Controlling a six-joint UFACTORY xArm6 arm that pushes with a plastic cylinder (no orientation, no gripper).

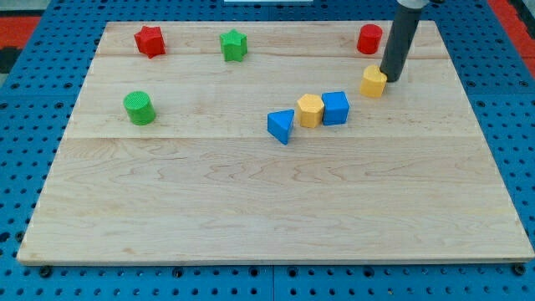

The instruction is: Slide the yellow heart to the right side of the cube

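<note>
The yellow heart point(373, 82) lies on the wooden board point(251, 192) toward the view's upper right. My tip point(389, 79) is just at its right edge, touching or nearly touching it. The blue cube point(335, 108) sits to the lower left of the heart, with a small gap between them. A yellow hexagon block point(309, 109) touches the cube's left side. A blue triangle block point(281, 125) sits just left of the hexagon.
A red cylinder point(369, 38) stands near the top edge, just above the heart and left of the rod. A red star point(150, 40) and a green star point(234, 44) lie at the top left. A green cylinder point(139, 108) is at the left.
</note>
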